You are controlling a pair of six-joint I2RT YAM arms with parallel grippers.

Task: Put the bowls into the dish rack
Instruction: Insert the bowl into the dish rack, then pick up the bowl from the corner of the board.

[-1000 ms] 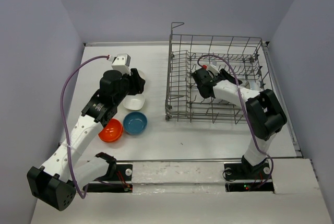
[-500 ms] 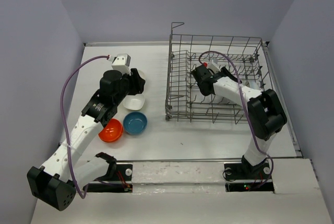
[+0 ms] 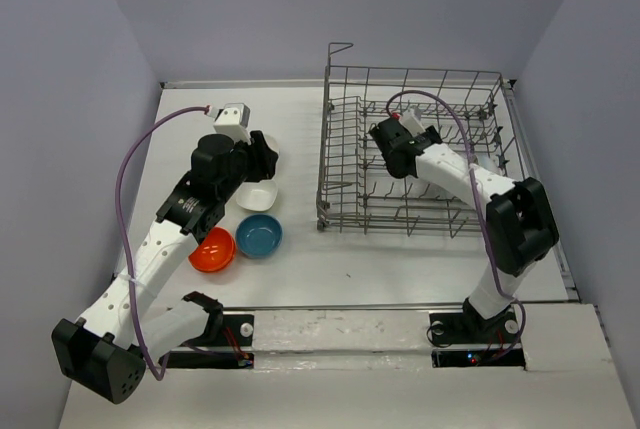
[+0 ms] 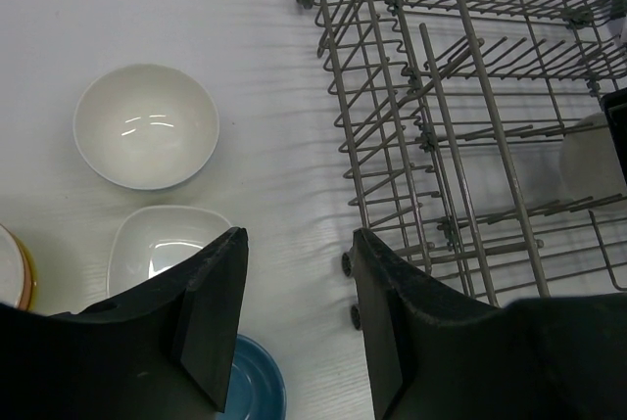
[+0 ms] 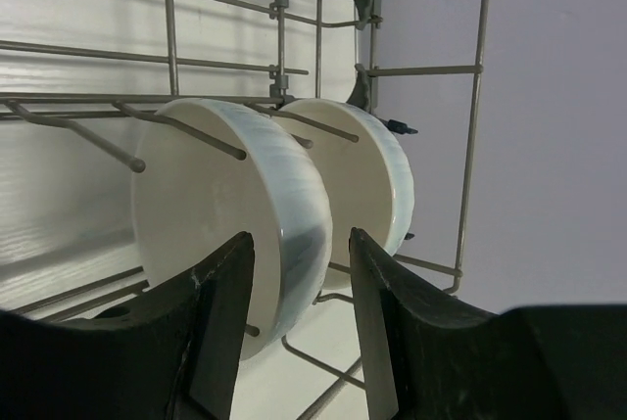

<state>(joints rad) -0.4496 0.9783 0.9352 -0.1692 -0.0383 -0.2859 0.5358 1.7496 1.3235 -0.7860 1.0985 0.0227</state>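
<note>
The grey wire dish rack (image 3: 344, 154) stands at the right of the table. Two round white bowls (image 5: 211, 214) (image 5: 367, 175) stand on edge between its tines at the rack's right end. My right gripper (image 3: 398, 146) is inside the rack, open and empty (image 5: 299, 322), its fingertips just short of the nearer bowl's rim. My left gripper (image 3: 266, 154) hovers open and empty (image 4: 299, 312) over the loose bowls left of the rack: a round white bowl (image 4: 147, 126), a squarish white bowl (image 3: 257, 195), a blue bowl (image 3: 259, 236) and an orange-red bowl (image 3: 211, 249). The edge of a yellowish bowl shows at the left of my left wrist view.
The rack's raised corner handle (image 3: 341, 48) is at its far left corner, and its small wheels (image 4: 349, 263) face the loose bowls. Purple-grey walls close in the table at the back and both sides. A strip of bare table lies between the bowls and the rack.
My right gripper has turned and shifted slightly inside the rack. The left arm and the loose bowls have not moved.
</note>
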